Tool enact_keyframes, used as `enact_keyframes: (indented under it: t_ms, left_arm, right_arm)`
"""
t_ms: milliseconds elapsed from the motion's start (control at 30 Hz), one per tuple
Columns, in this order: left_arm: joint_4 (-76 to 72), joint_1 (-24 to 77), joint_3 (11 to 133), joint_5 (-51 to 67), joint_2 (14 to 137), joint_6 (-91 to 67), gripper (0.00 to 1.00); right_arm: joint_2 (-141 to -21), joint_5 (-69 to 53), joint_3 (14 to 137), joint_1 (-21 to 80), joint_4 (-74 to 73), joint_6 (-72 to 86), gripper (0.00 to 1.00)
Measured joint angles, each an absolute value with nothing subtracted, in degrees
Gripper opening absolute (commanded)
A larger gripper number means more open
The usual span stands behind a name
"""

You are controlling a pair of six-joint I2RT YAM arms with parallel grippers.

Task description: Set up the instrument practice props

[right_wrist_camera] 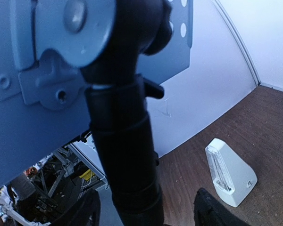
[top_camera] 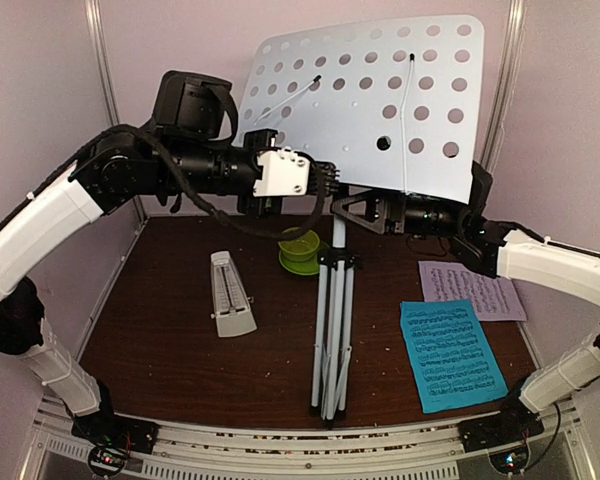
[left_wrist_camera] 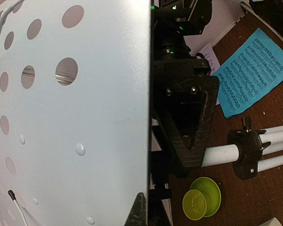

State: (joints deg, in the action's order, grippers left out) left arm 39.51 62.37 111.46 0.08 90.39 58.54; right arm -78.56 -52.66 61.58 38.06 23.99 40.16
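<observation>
Below stand desk, L hand at edge, R hand astride post.

There is a pale hole-dotted stand, blue sheet, pink sheet, cream metronome and lime-green bowl.

A lime-green bowl stands upright on a matching saucer, almost directly beneath the left gripper and below and to the left of the right gripper. Both rest on a dark brown table that spreads under the two grippers. Pale lilac walls enclose the space behind and beside them, with metal posts at the back corners. A slotted metal rail runs along the table's near edge, well in front of both grippers.
</observation>
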Motion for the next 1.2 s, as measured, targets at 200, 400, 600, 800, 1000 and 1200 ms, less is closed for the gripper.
enact_keyframes:
  t_ms: [200, 400, 600, 800, 1000, 1200]
  left_arm:
    - [39.5, 62.4, 112.2, 0.1, 90.4, 58.9, 0.00]
    - [39.5, 62.3, 112.2, 0.1, 90.5, 59.0, 0.00]
    - [39.5, 62.2, 112.2, -0.1, 90.5, 58.8, 0.00]
    - [35.6, 62.2, 110.9, -1.6, 90.0, 59.2, 0.32]
    - [25.8, 62.2, 105.9, -4.7, 86.3, 59.0, 0.66]
    - [15.7, 62.3, 102.3, -11.4, 80.7, 55.5, 0.88]
  right_arm:
    - [-78.8, -52.2, 61.6, 39.2, 23.9, 40.3, 0.46]
    - [-80.4, -52.0, 63.2, 40.3, 23.9, 40.5, 0.29]
    - [-81.3, -51.8, 63.9, 40.9, 24.5, 39.8, 0.02]
    - [-81.3, -51.1, 65.1, 40.7, 22.7, 39.0, 0.00]
    - [-81.4, -49.1, 66.5, 39.7, 20.6, 41.5, 0.00]
    - [-81.4, -46.9, 67.6, 35.2, 18.6, 43.9, 0.00]
